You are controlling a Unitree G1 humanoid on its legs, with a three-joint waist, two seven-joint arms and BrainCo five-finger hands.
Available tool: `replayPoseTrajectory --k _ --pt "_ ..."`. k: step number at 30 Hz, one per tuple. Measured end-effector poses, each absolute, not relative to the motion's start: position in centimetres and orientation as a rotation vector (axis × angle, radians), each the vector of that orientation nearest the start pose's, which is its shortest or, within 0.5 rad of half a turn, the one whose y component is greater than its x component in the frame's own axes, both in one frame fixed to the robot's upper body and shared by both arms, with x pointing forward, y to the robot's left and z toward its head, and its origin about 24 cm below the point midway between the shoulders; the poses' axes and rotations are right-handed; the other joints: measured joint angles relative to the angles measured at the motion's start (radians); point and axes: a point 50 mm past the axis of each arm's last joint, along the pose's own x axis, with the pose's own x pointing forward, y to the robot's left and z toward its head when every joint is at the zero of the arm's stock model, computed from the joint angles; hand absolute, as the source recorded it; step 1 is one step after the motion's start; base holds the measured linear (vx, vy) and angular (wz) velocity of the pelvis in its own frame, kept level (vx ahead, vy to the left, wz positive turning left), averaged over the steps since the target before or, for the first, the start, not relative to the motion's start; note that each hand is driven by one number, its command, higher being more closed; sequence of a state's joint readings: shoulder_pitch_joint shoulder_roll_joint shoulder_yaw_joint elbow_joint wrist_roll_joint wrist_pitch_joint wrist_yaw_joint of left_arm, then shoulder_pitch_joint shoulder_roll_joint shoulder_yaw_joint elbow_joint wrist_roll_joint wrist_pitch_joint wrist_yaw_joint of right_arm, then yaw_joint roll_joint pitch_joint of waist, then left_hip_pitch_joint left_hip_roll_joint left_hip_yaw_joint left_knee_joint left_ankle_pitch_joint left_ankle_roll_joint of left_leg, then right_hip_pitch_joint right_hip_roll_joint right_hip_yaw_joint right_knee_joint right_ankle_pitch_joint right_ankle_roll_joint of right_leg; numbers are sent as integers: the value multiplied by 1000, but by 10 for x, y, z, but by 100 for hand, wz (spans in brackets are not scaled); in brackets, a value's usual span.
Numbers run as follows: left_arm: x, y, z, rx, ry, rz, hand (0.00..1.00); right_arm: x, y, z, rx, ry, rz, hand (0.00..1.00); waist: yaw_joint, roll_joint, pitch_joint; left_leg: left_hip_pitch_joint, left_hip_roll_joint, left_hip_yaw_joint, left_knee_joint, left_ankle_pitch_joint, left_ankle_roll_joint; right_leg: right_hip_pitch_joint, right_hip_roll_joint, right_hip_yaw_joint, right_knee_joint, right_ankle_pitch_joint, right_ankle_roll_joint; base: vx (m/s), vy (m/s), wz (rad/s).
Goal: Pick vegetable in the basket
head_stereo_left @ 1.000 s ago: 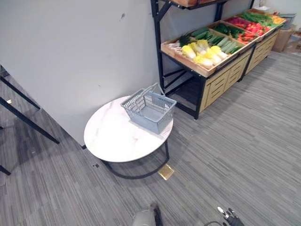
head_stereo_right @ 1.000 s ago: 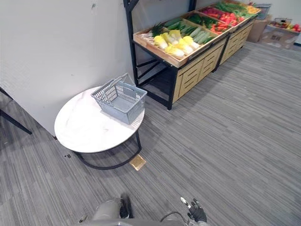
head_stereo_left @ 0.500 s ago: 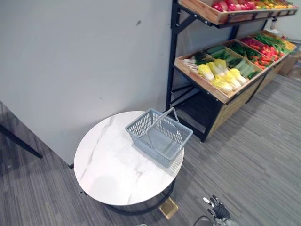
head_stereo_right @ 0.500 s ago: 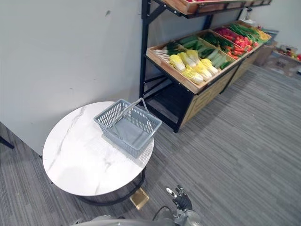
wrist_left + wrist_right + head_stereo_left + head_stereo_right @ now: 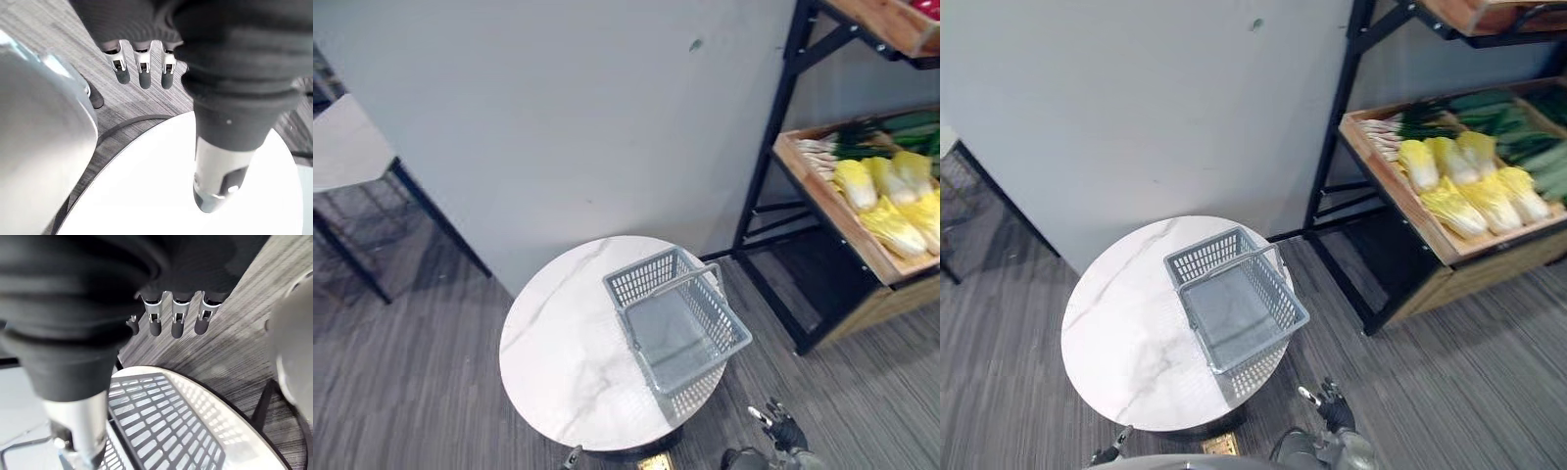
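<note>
Your right hand [image 5: 177, 320] hangs slack and empty just short of the basket [image 5: 677, 328]. Your left hand [image 5: 143, 72] is loose too, over the table [image 5: 558, 343] beneath the basket. Cabbages [image 5: 891, 201] lie well apart from the basket, in the wooden crate [image 5: 827, 213]. The empty basket looks close to the table's edge, so a heavy drop or a brushing arm could tip it off.

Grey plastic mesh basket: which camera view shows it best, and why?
Right eye view: the whole grey plastic mesh basket, handle and empty inside, sits near the middle. The left eye view shows it whole too, off-centre. The right wrist view catches a stretch of mesh wall; the left wrist view, the round white table.
</note>
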State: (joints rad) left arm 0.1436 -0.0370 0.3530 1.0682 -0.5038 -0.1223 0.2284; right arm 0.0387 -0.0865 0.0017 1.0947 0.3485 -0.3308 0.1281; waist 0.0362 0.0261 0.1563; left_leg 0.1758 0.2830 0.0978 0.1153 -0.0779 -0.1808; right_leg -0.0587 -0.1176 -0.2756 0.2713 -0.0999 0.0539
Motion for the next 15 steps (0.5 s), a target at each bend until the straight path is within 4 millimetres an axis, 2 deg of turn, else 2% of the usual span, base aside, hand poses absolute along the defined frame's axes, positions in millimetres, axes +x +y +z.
replayPoseTrajectory --k 3,4,6,10,12,13,15 --pt "56 197 -167 -477 1051 878 0 130 -186 -145 221 767 -206 0 -3 -3 1 -67 31 95 46 57 22 66 15 -96 -92 9 -14 82 -269 92" --pt "54 198 -167 -470 1053 880 0 128 -191 -145 213 768 -256 0 -1 -2 1 -68 27 154 26 75 25 69 15 -113 -112 8 -14 15 -110 50" --pt "50 199 -167 -455 1066 885 0 132 -195 -143 175 756 -306 0 -1 -1 0 -67 16 200 -26 95 35 64 16 -127 -130 10 -7 21 -55 29" --pt "43 203 -169 -380 1115 858 0 120 -217 -142 31 783 -529 0 -3 8 -10 -64 -12 198 -112 113 31 71 8 -164 -168 37 8 32 53 32" --pt "40 209 -168 -314 1130 826 0 116 -239 -138 -100 790 -645 0 -4 4 -12 -66 -37 198 -140 113 31 89 2 -176 -208 73 17 22 108 19" --pt "40 209 -168 -309 1131 823 0 116 -240 -137 -106 789 -652 0 -4 3 -12 -66 -38 198 -141 113 31 90 1 -176 -210 75 17 -3 108 15" --pt "40 214 -168 -241 1153 758 0 126 -284 -116 -231 707 -817 0 -7 -7 -18 -62 -65 200 -177 113 31 96 -16 -178 -237 107 29 -17 105 11"
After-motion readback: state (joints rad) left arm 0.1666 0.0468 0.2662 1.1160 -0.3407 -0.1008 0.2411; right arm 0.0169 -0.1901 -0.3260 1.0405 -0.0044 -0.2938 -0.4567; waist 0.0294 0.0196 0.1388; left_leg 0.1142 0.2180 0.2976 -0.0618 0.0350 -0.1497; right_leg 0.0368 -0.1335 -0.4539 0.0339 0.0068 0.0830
